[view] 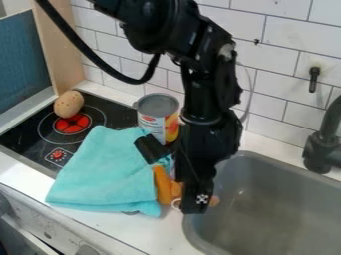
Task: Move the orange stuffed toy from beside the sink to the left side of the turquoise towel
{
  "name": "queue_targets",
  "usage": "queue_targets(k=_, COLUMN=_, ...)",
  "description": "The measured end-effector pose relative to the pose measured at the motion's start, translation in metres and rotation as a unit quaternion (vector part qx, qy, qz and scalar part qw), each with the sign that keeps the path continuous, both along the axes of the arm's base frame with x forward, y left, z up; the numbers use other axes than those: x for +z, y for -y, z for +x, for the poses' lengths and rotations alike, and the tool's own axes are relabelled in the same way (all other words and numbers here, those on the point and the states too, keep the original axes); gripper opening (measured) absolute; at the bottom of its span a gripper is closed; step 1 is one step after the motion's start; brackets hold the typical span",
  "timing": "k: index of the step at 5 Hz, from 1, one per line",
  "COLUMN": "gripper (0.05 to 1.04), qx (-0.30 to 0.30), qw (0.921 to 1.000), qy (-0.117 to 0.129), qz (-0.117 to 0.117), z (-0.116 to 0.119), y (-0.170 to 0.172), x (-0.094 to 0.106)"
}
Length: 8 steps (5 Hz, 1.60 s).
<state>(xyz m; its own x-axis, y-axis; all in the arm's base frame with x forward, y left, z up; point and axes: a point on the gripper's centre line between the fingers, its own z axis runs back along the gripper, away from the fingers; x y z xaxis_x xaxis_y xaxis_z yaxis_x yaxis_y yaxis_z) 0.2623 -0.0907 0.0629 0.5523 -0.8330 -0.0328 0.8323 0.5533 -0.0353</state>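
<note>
spread wide at the orange item, four o'clock from the turquoise towel, the end effector should be centred and closed evenly so the towel isn't pinched.

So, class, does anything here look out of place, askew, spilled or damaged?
The turquoise cloth lies partly on the stove and partly on the counter, an odd place for cloth. Above the sink, the wall around the black hook looks clean. No spill shows.
</note>
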Motion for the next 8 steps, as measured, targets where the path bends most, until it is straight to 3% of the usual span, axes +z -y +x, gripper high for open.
queue_targets(k=1, gripper=1.004, qx=-0.004, qw=0.9997, qy=0.015, qz=0.017, z=0.006, y=-0.003, x=-0.005)
queue_targets(k=2, gripper=1.004, qx=-0.010, qw=0.9990, qy=0.039, qz=0.019, z=0.014, y=-0.004, x=-0.010)
queue_targets(k=3, gripper=1.004, qx=-0.013, qw=0.9988, qy=0.038, qz=0.028, z=0.017, y=-0.006, x=-0.018)
queue_targets(k=4, gripper=0.922, qx=-0.008, qw=0.9992, qy=0.030, qz=0.025, z=0.016, y=-0.004, x=-0.026)
queue_targets(k=5, gripper=0.721, qx=-0.012, qw=0.9994, qy=0.026, qz=0.018, z=0.015, y=-0.002, x=-0.027)
queue_targets(k=6, gripper=0.626, qx=-0.022, qw=0.9996, qy=0.018, qz=0.001, z=0.011, y=0.002, x=-0.021)
queue_targets(k=8, gripper=0.597, qx=-0.037, qw=0.9915, qy=0.081, qz=-0.095, z=0.006, y=-0.003, x=0.052)
